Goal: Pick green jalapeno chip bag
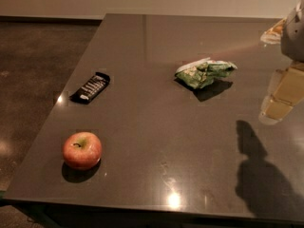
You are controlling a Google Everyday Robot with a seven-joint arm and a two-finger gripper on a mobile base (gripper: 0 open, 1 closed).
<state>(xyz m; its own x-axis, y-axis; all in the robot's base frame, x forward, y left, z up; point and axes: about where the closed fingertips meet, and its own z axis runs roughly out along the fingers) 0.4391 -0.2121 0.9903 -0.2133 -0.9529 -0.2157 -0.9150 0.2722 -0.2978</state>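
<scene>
The green jalapeno chip bag (205,73) is a wrinkly green foil bag with white and yellowish print. It lies on the dark table (156,141), right of centre towards the back. My gripper (277,109) hangs above the table at the right edge of the view. It is to the right of the bag, a little nearer to the camera, and apart from it. It holds nothing that I can see. Its shadow (259,175) falls on the table at the front right.
A black candy bar (90,87) with white lettering lies at the left. A red apple (82,149) stands at the front left. The pale orange-and-white shape at the back right is part of my gripper. The table's left and front edges drop to the floor.
</scene>
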